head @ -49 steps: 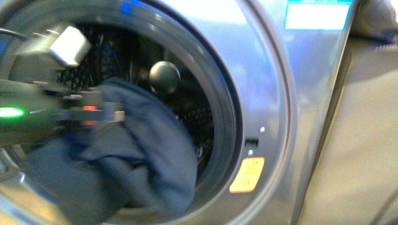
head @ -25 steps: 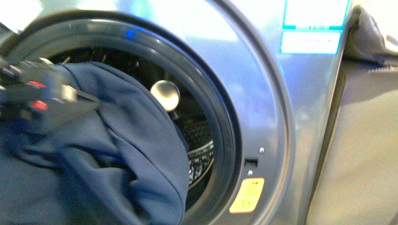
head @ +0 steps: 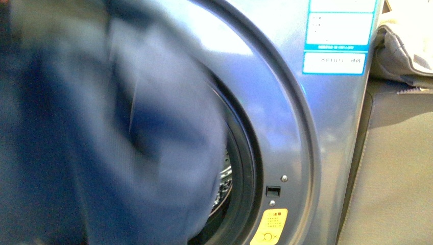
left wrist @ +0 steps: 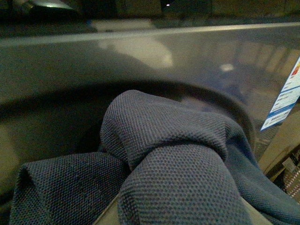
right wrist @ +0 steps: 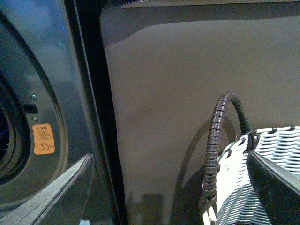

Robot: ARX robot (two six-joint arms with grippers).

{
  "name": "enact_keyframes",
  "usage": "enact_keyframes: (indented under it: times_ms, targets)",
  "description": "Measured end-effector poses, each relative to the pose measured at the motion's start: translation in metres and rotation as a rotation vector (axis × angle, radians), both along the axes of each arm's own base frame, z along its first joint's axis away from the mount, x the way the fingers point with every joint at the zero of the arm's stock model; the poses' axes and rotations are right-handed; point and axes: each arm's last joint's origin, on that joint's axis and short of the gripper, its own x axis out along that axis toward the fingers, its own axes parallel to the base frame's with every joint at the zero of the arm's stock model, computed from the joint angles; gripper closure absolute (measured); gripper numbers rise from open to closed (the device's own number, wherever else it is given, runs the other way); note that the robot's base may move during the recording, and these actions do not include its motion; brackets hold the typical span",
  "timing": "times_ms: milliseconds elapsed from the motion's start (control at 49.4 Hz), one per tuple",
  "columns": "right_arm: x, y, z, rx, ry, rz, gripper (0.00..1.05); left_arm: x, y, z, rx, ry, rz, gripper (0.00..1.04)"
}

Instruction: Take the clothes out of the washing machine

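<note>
As clothes (head: pixel 127 132) lift — now masking washing machine (head: pixel 327 132) opening | left claw: can't tell | right claw (right wrist: pixel 168 159): apart

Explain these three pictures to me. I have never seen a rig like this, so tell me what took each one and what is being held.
This is a robot with two arms, each ending in a gripper. The front view comes from a camera on its body. It faces a grey washing machine, and a blurred navy garment fills the porthole side. The left wrist view comes from the left arm's camera. The same garment is bunched right before the lens and covers nearly all of the left gripper, so a grip cannot be confirmed. The right wrist view shows the right gripper open and empty, between the machine and a woven basket.
</note>
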Motion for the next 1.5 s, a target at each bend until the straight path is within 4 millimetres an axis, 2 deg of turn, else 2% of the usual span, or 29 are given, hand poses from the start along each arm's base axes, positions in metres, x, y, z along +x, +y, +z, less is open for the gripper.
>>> enact_keyframes:
  times_ms: [283,506,648,789,1194,1235,1356,1457,1498]
  targets:
    - [0.000,0.000,0.000,0.000,0.000,0.000,0.08,-0.023,-0.038,0.078,0.021,-0.165,-0.137,0.86]
    - [0.000,0.000,0.000,0.000,0.000,0.000,0.08,-0.031,-0.062,0.122,0.023,-0.241,-0.201,0.86]
    - [0.000,0.000,0.000,0.000,0.000,0.000,0.08,-0.023,-0.085,0.152,0.034,-0.264,-0.228,0.86]
    - [0.000,0.000,0.000,0.000,0.000,0.000,0.08,-0.014,-0.096,0.174,0.023,-0.268,-0.221,0.86]
    - [0.000,0.000,0.000,0.001,0.000,0.001,0.08,-0.016,-0.094,0.180,0.012,-0.282,-0.219,0.86]
    - [0.001,0.000,0.001,0.031,-0.014,0.055,0.08,-0.016,-0.094,0.180,0.012,-0.282,-0.219,0.86]
    - [0.001,-0.003,0.012,0.265,-0.060,0.355,0.08,-0.017,-0.094,0.180,0.011,-0.283,-0.219,0.86]
    - [0.001,-0.005,0.021,0.400,-0.043,0.468,0.08,-0.017,-0.094,0.180,0.011,-0.283,-0.218,0.86]
    - [0.001,-0.007,0.032,0.434,-0.063,0.487,0.08,-0.017,-0.094,0.180,0.011,-0.283,-0.218,0.86]
